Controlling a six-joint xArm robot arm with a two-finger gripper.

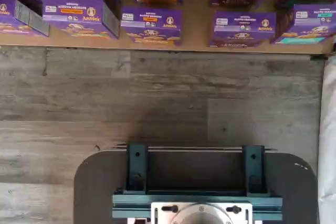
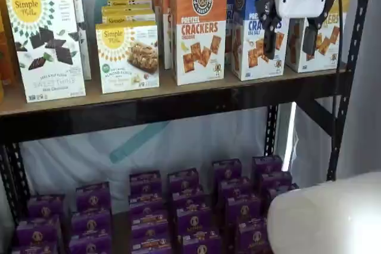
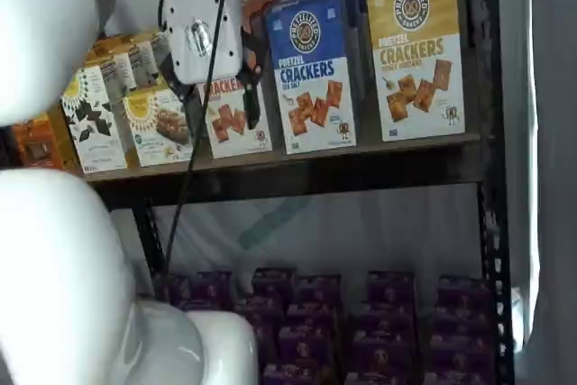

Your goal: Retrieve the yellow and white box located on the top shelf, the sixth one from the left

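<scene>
The yellow and white box [image 3: 416,51] stands at the right end of the top shelf [image 3: 361,155], upright, next to a blue carton. In a shelf view it [image 2: 334,10] is partly hidden behind my gripper [image 2: 289,50]. The gripper is open and empty, with a plain gap between its two black fingers [image 2: 268,28]. It hangs in front of the top shelf [image 2: 178,96], level with the cartons and clear of them. In a shelf view the gripper [image 3: 225,122] shows in front of the orange carton. The wrist view shows neither the box nor the fingers.
An orange carton [image 2: 199,28] and a blue carton [image 2: 250,34] stand left of the yellow one, with Simple Mills boxes [image 2: 47,46] further left. Purple boxes [image 2: 178,212] fill the lower level and also show in the wrist view [image 1: 152,24]. A black upright [image 2: 351,57] stands at the right.
</scene>
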